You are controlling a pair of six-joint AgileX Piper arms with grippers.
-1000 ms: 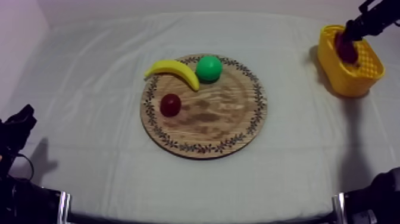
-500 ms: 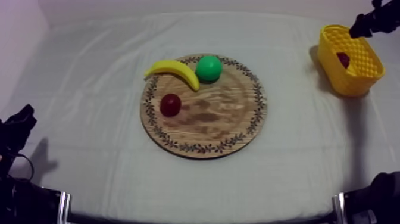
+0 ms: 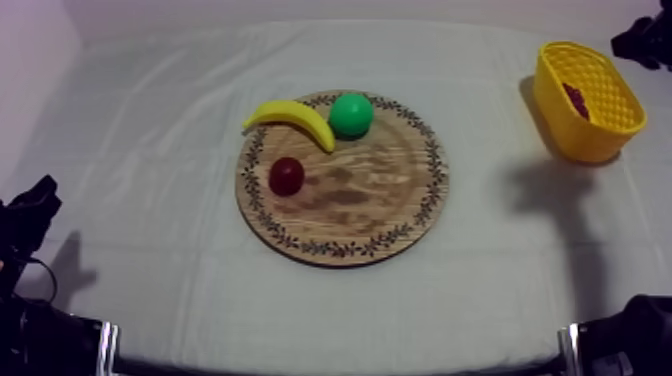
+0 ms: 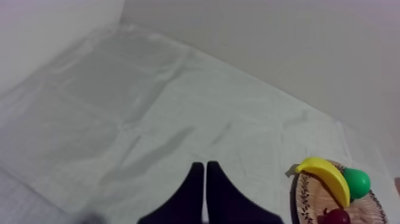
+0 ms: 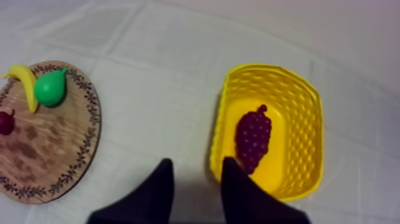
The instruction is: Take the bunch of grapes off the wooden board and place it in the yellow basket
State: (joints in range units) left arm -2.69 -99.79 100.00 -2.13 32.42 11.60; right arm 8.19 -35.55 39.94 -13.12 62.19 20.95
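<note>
Bunch of grapes (image 5: 253, 138) lies on the floor of the yellow basket (image 5: 271, 70), clear of the right gripper (image 5: 196, 179). That gripper's fingers stand apart with nothing between them, one above the basket's near wall, the other above the cloth beside it. The bunch's long axis runs along the basket's length, with the stem end toward the far wall and the other end toward the gripper.

The right wrist view gives the whole outline of the bunch. The top view gives a dark red patch (image 3: 577, 100) behind the basket's (image 3: 575, 135) wall (the rest is hidden by the weave), with the right gripper (image 3: 645, 40) just beyond the basket's far corner.

Left gripper (image 4: 204, 190) has its fingers pressed together in a narrow wedge, holding nothing, above bare cloth; in the top view it sits low at its own side (image 3: 30, 215).

Wooden board (image 3: 350, 200) is mid-table, well apart from the basket. It carries a banana (image 3: 292, 117) touching a pear (image 3: 351, 114), and a small red fruit (image 3: 287, 176) apart from both.
</note>
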